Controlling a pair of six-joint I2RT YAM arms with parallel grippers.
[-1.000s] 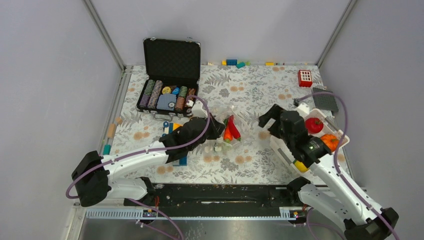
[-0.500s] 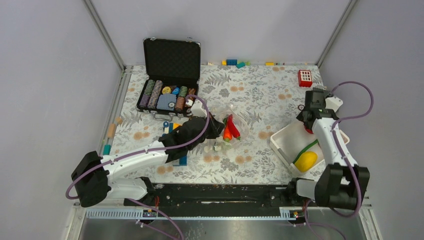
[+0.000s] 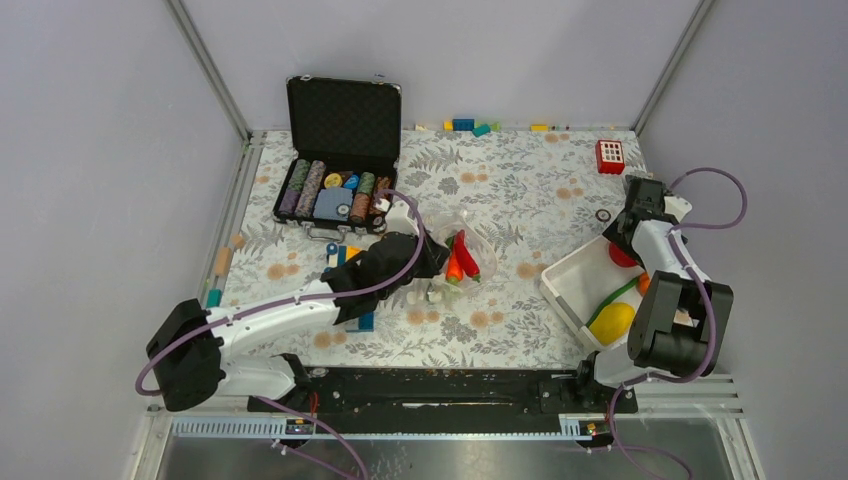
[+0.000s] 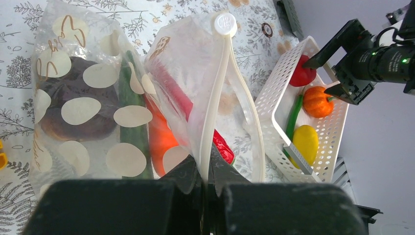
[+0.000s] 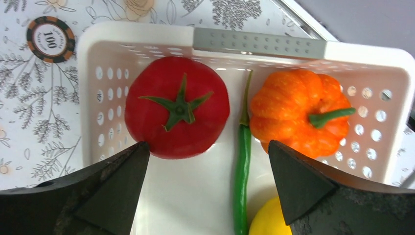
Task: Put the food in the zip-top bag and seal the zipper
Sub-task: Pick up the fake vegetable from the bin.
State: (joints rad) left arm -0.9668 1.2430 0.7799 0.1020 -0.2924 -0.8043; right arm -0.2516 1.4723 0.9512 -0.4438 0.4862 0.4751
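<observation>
My left gripper (image 4: 206,169) is shut on the zipper (image 4: 215,98) of the zip-top bag (image 4: 93,98), holding its mouth open. The bag lies mid-table (image 3: 455,240) and holds a red chili (image 4: 222,147), an orange carrot (image 4: 159,139), a green pod (image 4: 132,107) and a dark piece. My right gripper (image 5: 206,147) is open and empty, just above the white basket (image 5: 137,34) at the table's right (image 3: 570,275). The basket holds a red tomato (image 5: 177,112), an orange pumpkin (image 5: 298,112), a green pod (image 5: 242,181) and a yellow piece (image 5: 266,220).
An open black case of poker chips (image 3: 335,170) stands at the back left. A loose poker chip (image 5: 50,39) lies just beyond the basket. A red block (image 3: 610,156) and small toy blocks (image 3: 463,125) sit along the back edge; more blocks (image 3: 340,255) lie by my left arm.
My right arm has swung from the middle of the table to the right and now hangs over the basket's far end. My left gripper has kept hold of the bag.
</observation>
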